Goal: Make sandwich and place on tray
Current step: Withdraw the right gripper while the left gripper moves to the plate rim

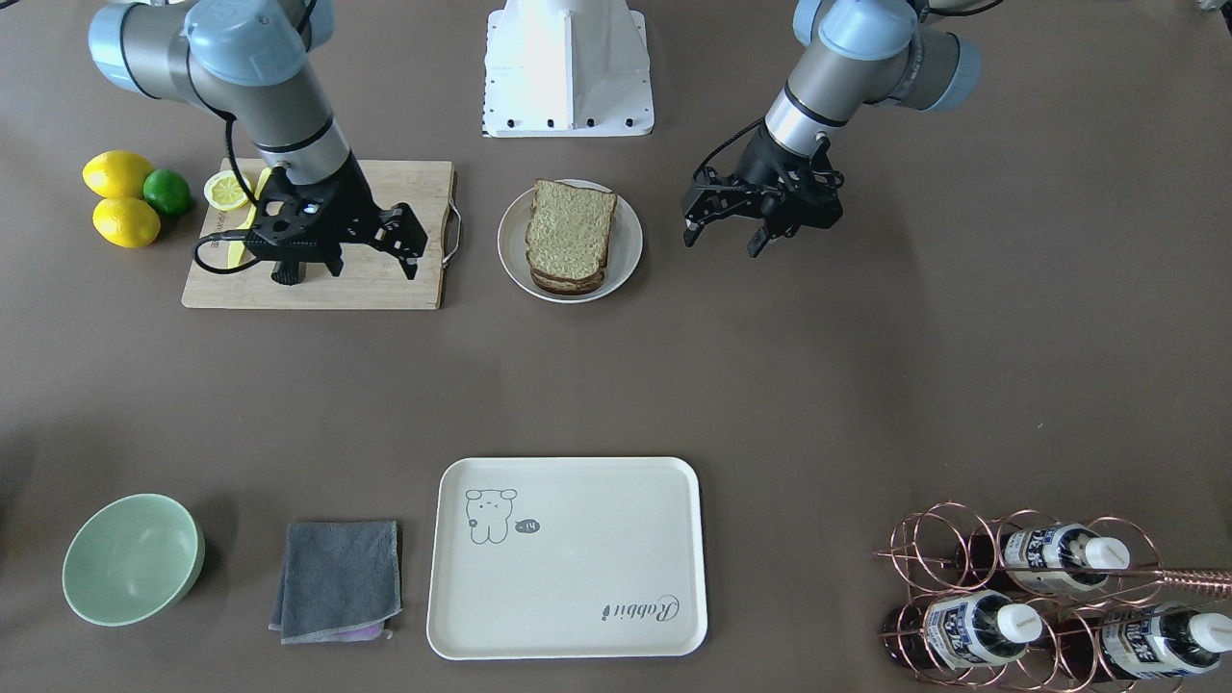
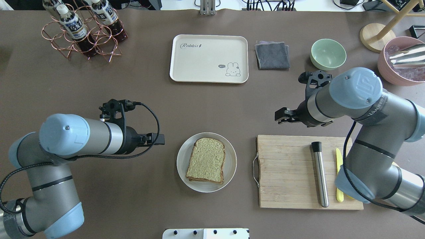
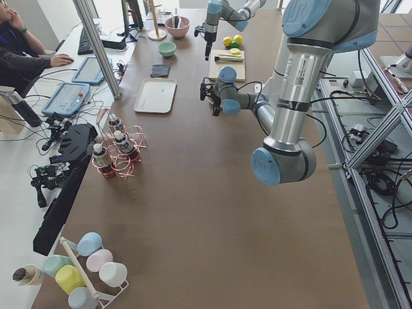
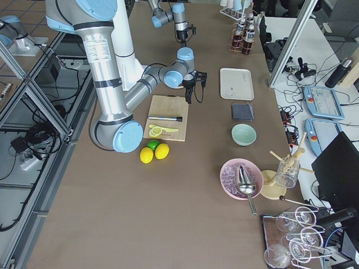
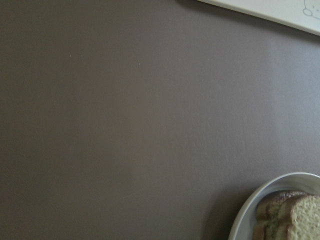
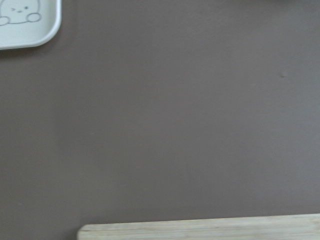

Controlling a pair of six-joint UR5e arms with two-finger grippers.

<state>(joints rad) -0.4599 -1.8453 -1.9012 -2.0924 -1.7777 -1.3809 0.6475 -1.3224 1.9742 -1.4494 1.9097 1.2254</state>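
Nearest the robot's base, the sandwich (image 2: 206,161) lies on a round white plate (image 2: 182,162). It shows as stacked bread slices, one broad face upward, and any filling is hidden. Its longer axis runs roughly away from the robot, slightly slanted. A wooden cutting board (image 2: 289,172) sits just beside the plate on the robot's right. A little farther out, the two grippers hang above the desk (image 2: 99,83), one on either side of the plate. The left gripper (image 1: 723,241) has its fingers spread and empty. The right gripper (image 1: 373,262), near the board's far edge, is likewise parted and holds nothing. The left gripper is the nearer of the two; the sandwich lies to its right, slightly back toward the base. Farthest, well apart across the desk and straight out from the plate, the tray (image 2: 199,66) carries nothing. Assembly thus appears done and the carry not yet begun.
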